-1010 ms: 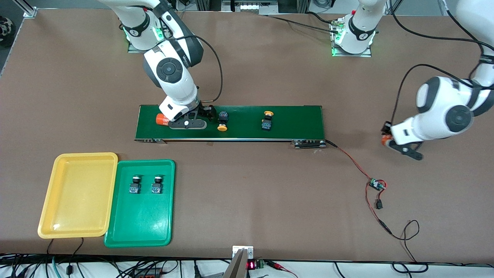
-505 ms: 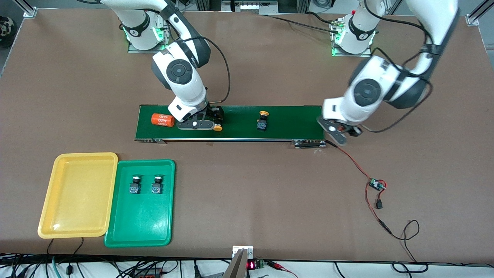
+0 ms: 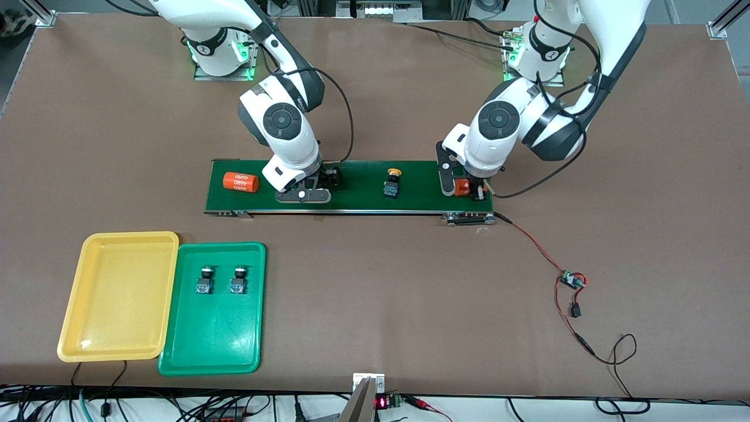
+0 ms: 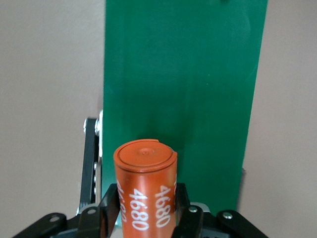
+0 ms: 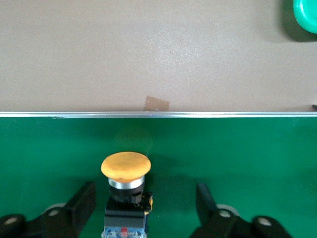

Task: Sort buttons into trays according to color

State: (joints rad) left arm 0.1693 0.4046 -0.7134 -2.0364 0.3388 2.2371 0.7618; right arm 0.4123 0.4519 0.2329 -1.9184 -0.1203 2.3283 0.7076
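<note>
A yellow button (image 5: 125,171) lies on the dark green belt (image 3: 363,199) between the open fingers (image 5: 81,201) of my right gripper (image 3: 304,192), which is low over it; the gripper's body hides it in the front view. In the right wrist view the gripper (image 5: 144,197) does not touch it. A second yellow button (image 3: 391,181) lies mid-belt. Two green buttons (image 3: 204,281) (image 3: 237,281) lie in the green tray (image 3: 211,346). The yellow tray (image 3: 117,305) is empty. My left gripper (image 3: 466,189) (image 4: 145,206) is shut on an orange cylinder (image 4: 145,171) over the belt's end.
Another orange cylinder (image 3: 240,183) with white print lies on the belt toward the right arm's end. A red-black wire with a small circuit board (image 3: 571,280) runs from the belt's end across the table. A corner of the green tray (image 5: 307,15) shows in the right wrist view.
My left arm has swung in from the table's end to the belt's end with its orange cylinder. My right gripper has come down over the yellow button. The belt's things have drifted toward the right arm's end.
</note>
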